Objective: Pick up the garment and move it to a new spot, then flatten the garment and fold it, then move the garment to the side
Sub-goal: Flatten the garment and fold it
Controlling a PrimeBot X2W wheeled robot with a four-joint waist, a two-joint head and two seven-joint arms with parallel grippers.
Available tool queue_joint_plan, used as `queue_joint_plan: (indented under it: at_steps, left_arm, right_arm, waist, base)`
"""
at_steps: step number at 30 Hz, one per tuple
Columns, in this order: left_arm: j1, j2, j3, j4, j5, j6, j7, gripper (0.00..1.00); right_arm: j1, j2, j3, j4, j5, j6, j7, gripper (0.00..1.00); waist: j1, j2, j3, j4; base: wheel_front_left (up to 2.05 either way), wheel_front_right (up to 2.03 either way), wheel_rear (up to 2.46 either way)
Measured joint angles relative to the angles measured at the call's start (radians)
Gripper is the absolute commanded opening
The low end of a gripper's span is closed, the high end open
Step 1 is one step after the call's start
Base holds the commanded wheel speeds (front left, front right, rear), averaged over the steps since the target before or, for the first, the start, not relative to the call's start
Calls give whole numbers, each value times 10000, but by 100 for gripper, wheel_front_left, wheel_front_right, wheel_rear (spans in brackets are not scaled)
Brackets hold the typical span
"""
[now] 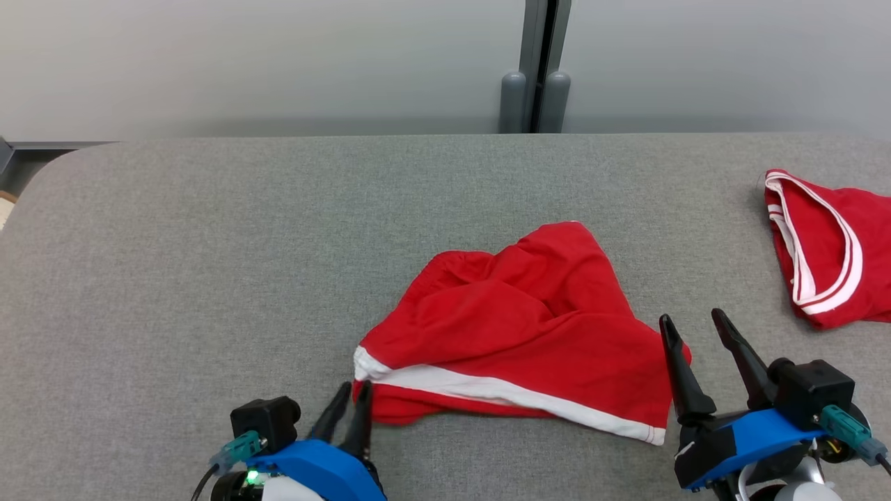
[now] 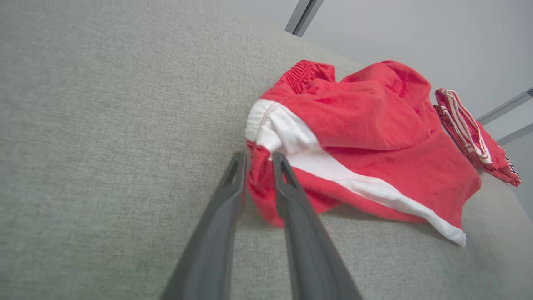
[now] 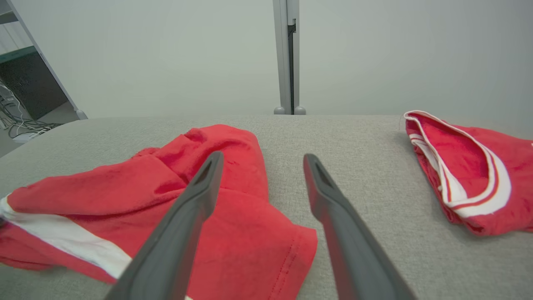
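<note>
The left gripper (image 2: 259, 160) has its two dark fingers drawn close together on a small bunch of red cloth at the garment's near left corner, just below the end of the white band. The pinched fold shows between the fingers in the left wrist view. The right gripper (image 1: 691, 320) has its fingers spread wide with nothing between them. Its left finger lies over the garment's right edge in the head view, and its right finger stands over bare table just beyond that edge; whether either finger touches the cloth cannot be told. The garment (image 1: 515, 327), red with a white stripe along its near hem, lies crumpled on the grey fabric-covered table (image 1: 209, 243). It sits a little right of the middle, with a gathered waistband on its far left side and a raised peak at its far end. A second red garment (image 1: 828, 250), with white and red striped trim, lies well apart to the right of the first, at the table's right edge. Beyond the garment, past the table's far edge, a grey post (image 1: 536, 69) stands against a pale wall.
</note>
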Motion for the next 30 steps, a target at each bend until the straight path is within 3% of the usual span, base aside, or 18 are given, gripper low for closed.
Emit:
queue_joint_plan:
  at_steps: [6,15,20,30]
  left_arm:
    - [153,238,98,-307,190,-188,-734,100]
    - [221,1080,679,-355,798,-784,-2539,100]
    - [211,1325,995,-21,1283,-1026,-2851,100]
    - [353,1254,1868,405,1923,-1154,-2899,100]
  right_arm:
    - [92,0,-42,12,29,0,77,100]
    - [295,0,-305,-67,36,-2,140,100]
    - [388,0,-397,-109,81,0,184,100]
    - [669,0,-499,-27,138,0,261,100]
  waist:
    - [0,0,-182,32]
    - [0,0,-502,56]
    - [-1,0,-674,-3]
    - [-1,0,-989,-170]
  base:
    - [0,0,0]
    - [0,0,0]
    - [0,0,0]
    - [0,0,0]
